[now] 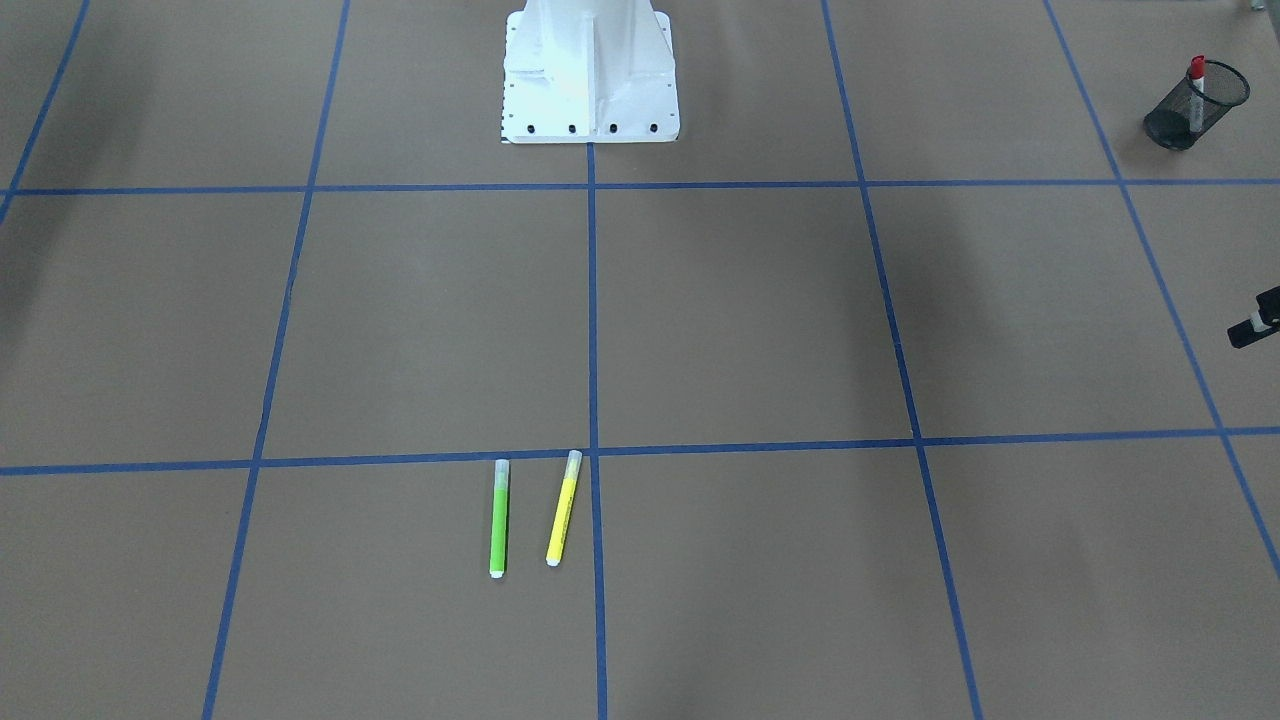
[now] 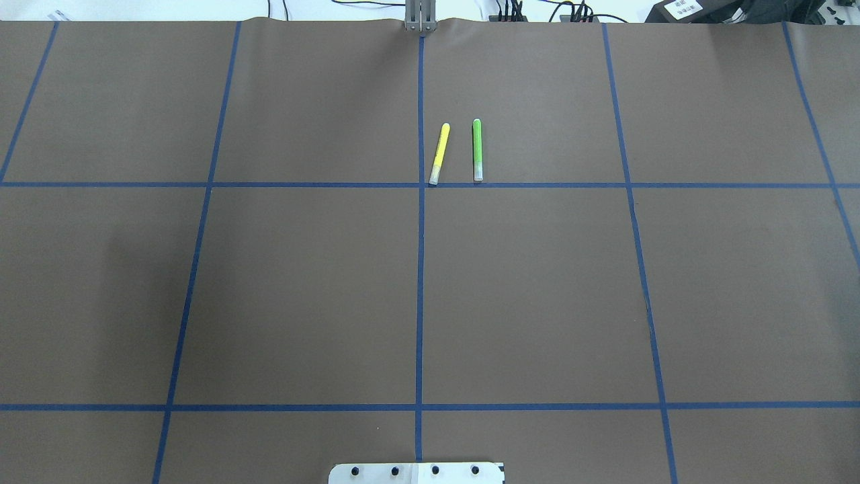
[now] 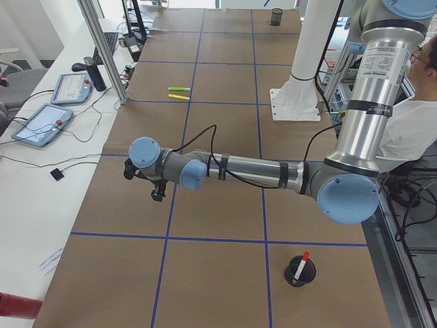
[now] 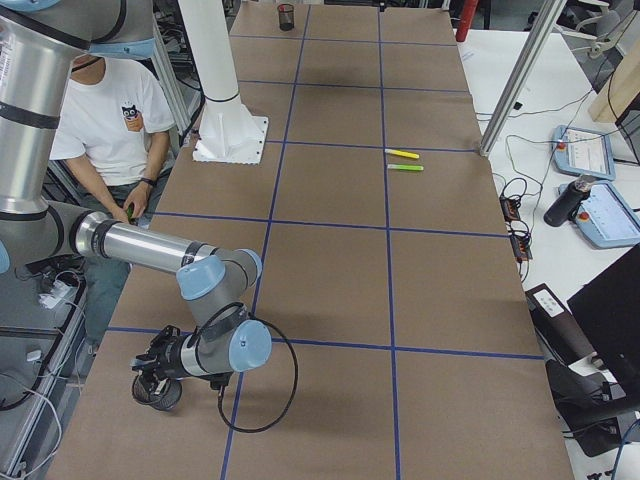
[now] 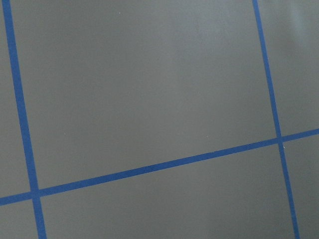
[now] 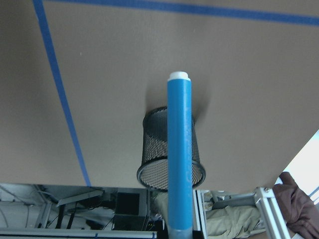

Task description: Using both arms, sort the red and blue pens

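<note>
The blue pen (image 6: 179, 149) fills the middle of the right wrist view, white end forward, hanging over a black mesh cup (image 6: 153, 144). No fingers show there, but the pen stays in mid-air, so my right gripper (image 4: 150, 385) is shut on it above that cup (image 4: 165, 397). The red pen (image 1: 1196, 85) stands in a second black mesh cup (image 1: 1215, 105) at the table's corner on my left side, and the red pen (image 3: 301, 265) shows again in the exterior left view. My left gripper (image 1: 1250, 330) pokes in at the front-facing view's right edge above bare table. It is open.
A green highlighter (image 1: 499, 518) and a yellow highlighter (image 1: 563, 508) lie side by side near the table's centre line, far from both grippers. A seated person (image 4: 115, 130) is behind the robot. The white stand is at the table's edge, between the two arms; tablets and cables lie along the operators' side.
</note>
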You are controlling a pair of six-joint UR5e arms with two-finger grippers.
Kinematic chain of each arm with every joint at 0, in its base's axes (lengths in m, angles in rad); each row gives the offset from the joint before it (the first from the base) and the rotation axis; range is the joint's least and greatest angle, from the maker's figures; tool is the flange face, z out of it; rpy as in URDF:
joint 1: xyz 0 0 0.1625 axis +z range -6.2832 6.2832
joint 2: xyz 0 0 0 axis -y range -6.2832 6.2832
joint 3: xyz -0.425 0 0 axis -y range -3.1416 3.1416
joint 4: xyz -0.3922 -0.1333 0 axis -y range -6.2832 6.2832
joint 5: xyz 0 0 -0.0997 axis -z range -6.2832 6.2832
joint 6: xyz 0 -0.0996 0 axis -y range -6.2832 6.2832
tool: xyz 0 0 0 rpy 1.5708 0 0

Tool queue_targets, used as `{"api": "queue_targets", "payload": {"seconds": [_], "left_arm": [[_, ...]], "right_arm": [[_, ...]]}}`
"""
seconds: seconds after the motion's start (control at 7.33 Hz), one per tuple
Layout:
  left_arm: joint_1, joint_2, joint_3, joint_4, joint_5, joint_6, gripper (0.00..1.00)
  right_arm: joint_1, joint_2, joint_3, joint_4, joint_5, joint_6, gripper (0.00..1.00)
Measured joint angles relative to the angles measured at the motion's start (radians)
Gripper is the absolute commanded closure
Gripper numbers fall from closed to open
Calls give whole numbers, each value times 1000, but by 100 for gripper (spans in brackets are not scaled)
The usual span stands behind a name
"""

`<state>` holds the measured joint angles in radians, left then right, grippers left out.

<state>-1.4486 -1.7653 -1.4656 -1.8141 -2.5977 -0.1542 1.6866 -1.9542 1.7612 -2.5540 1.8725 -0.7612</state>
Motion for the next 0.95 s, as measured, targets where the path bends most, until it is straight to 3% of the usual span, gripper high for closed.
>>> {"api": "queue_targets", "payload": {"seconds": [0.41,0.95], "left_arm": [[0,2,-13,-15,22,0,0],[0,3,-55,-13,43,-18,0]], "right_arm": [[1,-24,-78,3,-40,-17,100],[-1,-10,-199,76,24,-22,100]]}}
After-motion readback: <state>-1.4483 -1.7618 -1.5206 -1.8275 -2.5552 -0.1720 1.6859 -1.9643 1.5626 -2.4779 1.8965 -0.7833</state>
